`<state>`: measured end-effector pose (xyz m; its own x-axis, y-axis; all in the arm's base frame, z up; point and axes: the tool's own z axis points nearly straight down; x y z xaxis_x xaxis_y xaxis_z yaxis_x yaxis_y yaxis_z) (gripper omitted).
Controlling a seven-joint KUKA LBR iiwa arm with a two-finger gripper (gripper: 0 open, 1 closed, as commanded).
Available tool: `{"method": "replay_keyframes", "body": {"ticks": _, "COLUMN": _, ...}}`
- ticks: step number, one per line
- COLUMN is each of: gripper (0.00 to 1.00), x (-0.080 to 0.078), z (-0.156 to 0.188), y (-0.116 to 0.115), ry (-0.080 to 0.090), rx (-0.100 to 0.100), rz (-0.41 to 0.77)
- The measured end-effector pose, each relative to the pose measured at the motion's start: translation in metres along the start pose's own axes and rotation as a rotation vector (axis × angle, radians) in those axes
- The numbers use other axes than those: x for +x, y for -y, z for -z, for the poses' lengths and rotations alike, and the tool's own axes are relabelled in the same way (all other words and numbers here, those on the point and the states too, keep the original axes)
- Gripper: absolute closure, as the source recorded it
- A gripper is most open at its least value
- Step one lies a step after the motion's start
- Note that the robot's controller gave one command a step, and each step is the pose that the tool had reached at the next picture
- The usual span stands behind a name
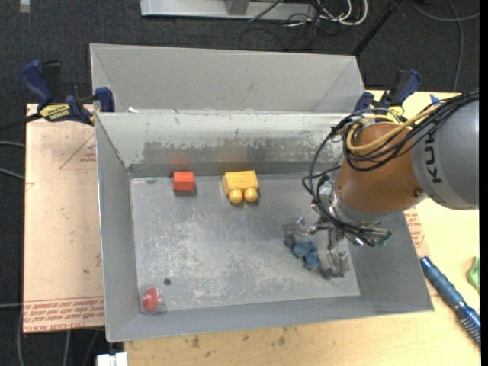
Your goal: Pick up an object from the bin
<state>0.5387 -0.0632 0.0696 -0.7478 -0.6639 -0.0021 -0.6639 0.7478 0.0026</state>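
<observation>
Gripper (324, 256) low at lower right of bin (114, 227), beside small blue object (307, 252) (grip state: cannot tell). Risk: off-centre closing nudges it away, lift comes up empty.

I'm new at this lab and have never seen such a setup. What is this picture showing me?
One camera looks down, somewhat from the side, on a grey metal bin. The big grey and orange machine on the right is a robot arm. Its job is to pick one thing out of the bin. At its tip is the gripper, the part that grasps, now down by the bin's floor on the right side. Right beside the gripper lies a small blue thing; whether it is held cannot be told. Near the back wall lie a red block and a yellow piece, and a small red ball sits in the front left corner.
</observation>
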Motion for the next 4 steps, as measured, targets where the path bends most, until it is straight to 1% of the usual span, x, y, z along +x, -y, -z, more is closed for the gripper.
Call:
{"method": "replay_keyframes", "body": {"ticks": 1, "gripper": 1.0, "x": 0.001, "z": 0.0, "y": 0.002, "ry": 0.0, "rx": 0.002, "rz": -0.001}}
{"method": "replay_keyframes", "body": {"ticks": 2, "gripper": 0.0, "x": 0.001, "z": 0.0, "y": 0.001, "ry": 0.0, "rx": 0.002, "rz": -0.001}}
{"method": "replay_keyframes", "body": {"ticks": 3, "gripper": 1.0, "x": 0.001, "z": 0.0, "y": 0.001, "ry": -0.001, "rx": 0.002, "rz": 0.0}}
{"method": "replay_keyframes", "body": {"ticks": 4, "gripper": 1.0, "x": -0.044, "z": 0.097, "y": -0.017, "ry": 0.009, "rx": 0.009, "rz": -0.026}}
